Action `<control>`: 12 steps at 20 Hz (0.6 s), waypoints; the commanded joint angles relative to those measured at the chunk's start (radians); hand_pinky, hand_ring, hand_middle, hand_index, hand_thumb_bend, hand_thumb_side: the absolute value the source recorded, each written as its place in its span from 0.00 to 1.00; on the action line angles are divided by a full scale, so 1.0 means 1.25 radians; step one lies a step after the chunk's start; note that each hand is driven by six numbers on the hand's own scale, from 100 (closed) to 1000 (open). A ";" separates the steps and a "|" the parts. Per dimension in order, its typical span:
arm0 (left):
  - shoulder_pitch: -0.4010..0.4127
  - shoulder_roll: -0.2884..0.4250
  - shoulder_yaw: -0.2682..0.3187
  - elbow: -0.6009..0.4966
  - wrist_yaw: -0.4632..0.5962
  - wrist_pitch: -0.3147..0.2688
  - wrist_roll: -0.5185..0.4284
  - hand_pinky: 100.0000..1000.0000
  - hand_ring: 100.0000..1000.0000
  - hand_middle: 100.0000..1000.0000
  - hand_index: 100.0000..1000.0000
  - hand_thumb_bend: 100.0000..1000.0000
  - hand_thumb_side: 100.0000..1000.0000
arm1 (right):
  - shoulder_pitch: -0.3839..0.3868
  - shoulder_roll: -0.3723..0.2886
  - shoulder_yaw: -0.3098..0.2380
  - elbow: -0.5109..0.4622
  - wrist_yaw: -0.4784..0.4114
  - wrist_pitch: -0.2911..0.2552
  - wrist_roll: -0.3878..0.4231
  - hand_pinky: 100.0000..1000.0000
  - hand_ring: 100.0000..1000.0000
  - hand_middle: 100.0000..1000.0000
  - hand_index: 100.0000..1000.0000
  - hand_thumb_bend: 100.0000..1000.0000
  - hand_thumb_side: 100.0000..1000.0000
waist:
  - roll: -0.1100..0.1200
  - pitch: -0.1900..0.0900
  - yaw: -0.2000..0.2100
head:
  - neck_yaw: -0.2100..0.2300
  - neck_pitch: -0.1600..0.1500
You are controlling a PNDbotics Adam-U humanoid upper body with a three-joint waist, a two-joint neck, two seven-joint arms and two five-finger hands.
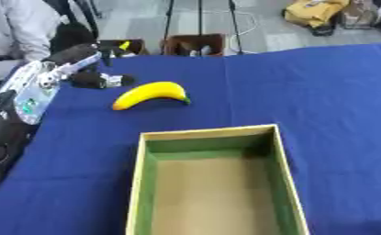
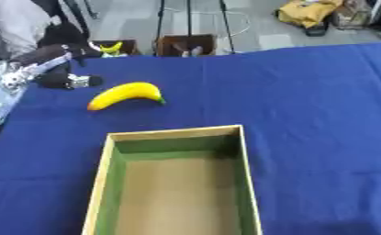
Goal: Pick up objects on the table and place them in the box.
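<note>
A yellow banana [image 1: 151, 94] lies on the blue tablecloth [image 1: 305, 92], just beyond the far left corner of the box. The box [image 1: 217, 183] is an open wooden tray with green inner walls and nothing inside it, at the near middle of the table. My left hand [image 1: 97, 79] comes in from the left edge on a black forearm. It sits left of the banana with a small gap, touching nothing. Its fingers [image 1: 74, 53] and thumb are spread apart with nothing between them. My right hand shows in neither view.
Beyond the table's far edge stand brown crates [image 1: 195, 45] on the floor, one with a small yellow thing [image 2: 109, 47], plus tripod legs. A person in white [image 1: 16, 27] sits at the upper left. The table's right half is bare blue cloth.
</note>
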 commanded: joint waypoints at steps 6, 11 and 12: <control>-0.035 0.008 0.020 0.007 -0.020 -0.003 -0.040 0.50 0.74 0.83 0.95 0.68 0.90 | -0.013 -0.005 0.004 -0.016 0.011 -0.007 0.003 0.66 0.37 0.41 0.59 0.00 1.00 | 0.005 -0.004 -0.013 | 0.016 -0.024; -0.041 0.008 0.026 0.017 -0.058 -0.001 -0.028 0.51 0.75 0.83 0.93 0.62 0.85 | -0.021 -0.004 0.006 -0.016 0.014 -0.007 0.005 0.66 0.37 0.41 0.59 0.00 1.00 | 0.013 0.005 -0.025 | 0.023 -0.035; -0.041 0.009 0.027 0.019 -0.067 -0.001 -0.023 0.51 0.75 0.83 0.93 0.61 0.84 | -0.022 -0.004 0.006 -0.016 0.015 -0.007 0.006 0.66 0.37 0.41 0.59 0.00 1.00 | 0.014 0.006 -0.027 | 0.024 -0.037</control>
